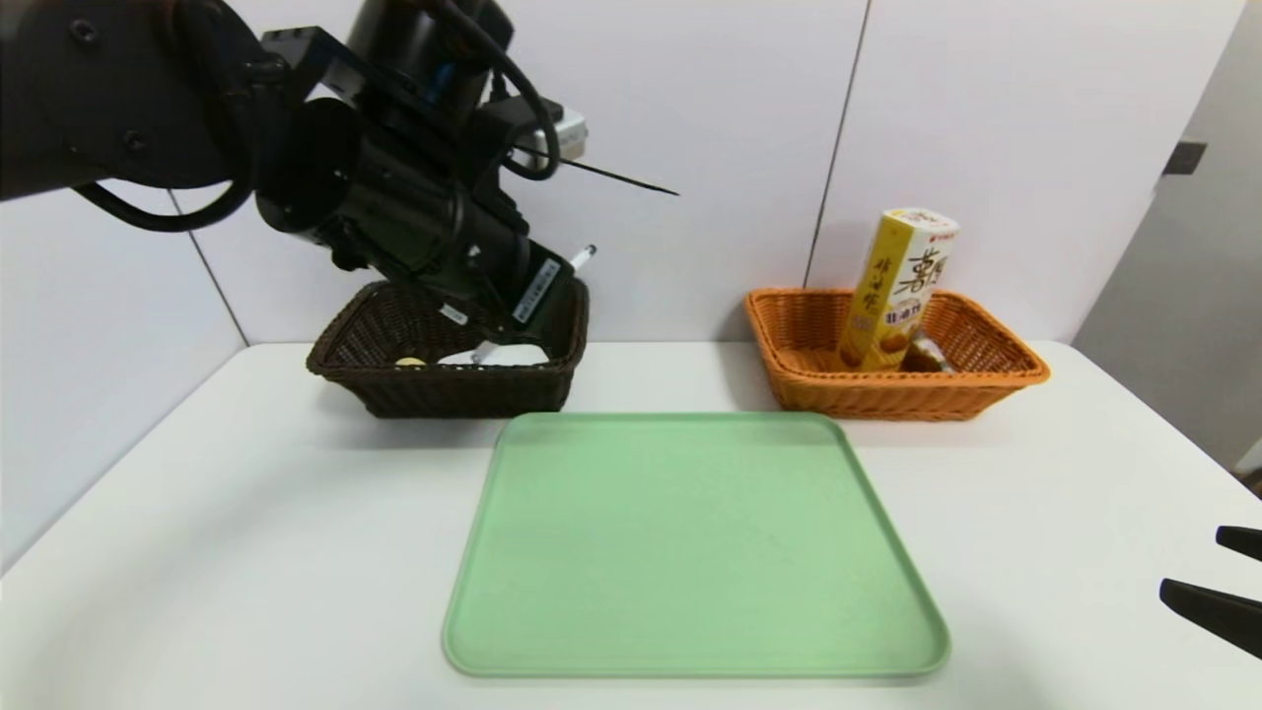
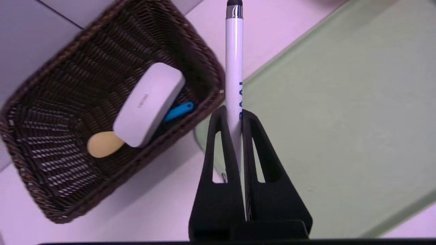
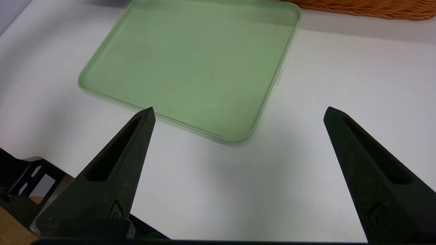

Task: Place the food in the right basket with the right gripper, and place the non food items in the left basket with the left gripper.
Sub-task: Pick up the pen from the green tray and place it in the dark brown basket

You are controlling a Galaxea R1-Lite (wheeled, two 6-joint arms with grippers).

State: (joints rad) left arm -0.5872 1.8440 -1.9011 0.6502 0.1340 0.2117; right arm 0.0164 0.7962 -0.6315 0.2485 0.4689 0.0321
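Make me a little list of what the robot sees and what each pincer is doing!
left pincer: shut on white pen, raised near dark brown wicker basket
basket contents: white oval case, blue item, yellow item
right pincer: open, idle above white table
orange wicker basket: yellow snack box
green plastic tray: nothing on it

A white table [image 1: 246,513] is filling the foreground, meeting pale wall panels [image 1: 986,118] split by thin dark seams; a grey side wall [image 1: 1183,325] is standing at right, under soft even light
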